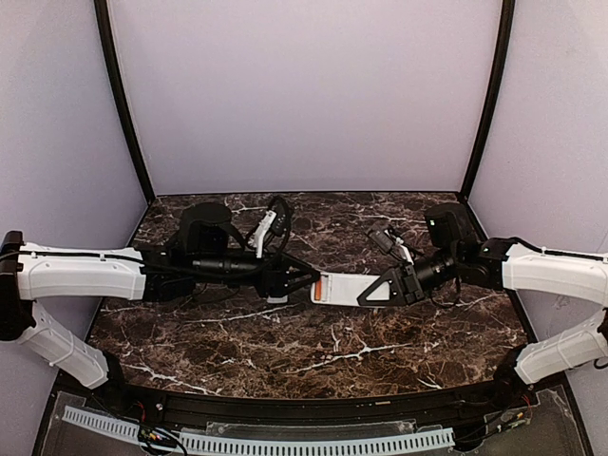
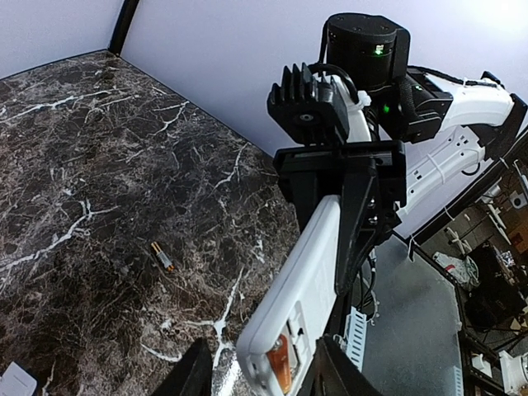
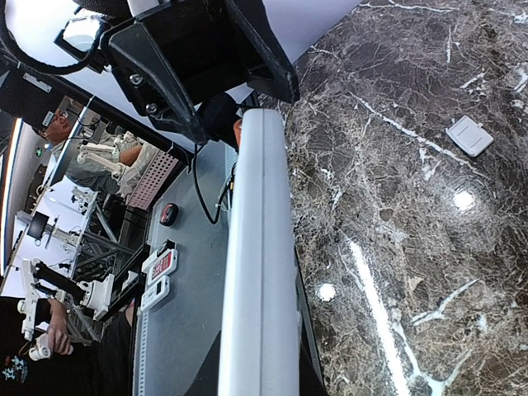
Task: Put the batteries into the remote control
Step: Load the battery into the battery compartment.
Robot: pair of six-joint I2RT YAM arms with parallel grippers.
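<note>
The white remote control [image 1: 344, 288] hangs in the air between my two grippers, above the marble table. My right gripper [image 1: 382, 289] is shut on its right end; in the right wrist view the remote [image 3: 257, 272] runs edge-on out of that gripper [image 3: 260, 381]. My left gripper [image 1: 296, 280] is open, its fingers [image 2: 195, 373] straddling the remote's left end [image 2: 307, 285] with a gap on one side. The battery bay there is uncovered, with an orange battery [image 2: 280, 369] seated in it. A second battery [image 2: 162, 256] lies loose on the table.
A small white rectangular cover [image 3: 469, 135] lies flat on the table; it also shows in the left wrist view [image 2: 13, 381]. White walls with black corner posts [image 1: 122, 104] close in the back and sides. The table's front edge [image 1: 313, 407] runs along the arm bases.
</note>
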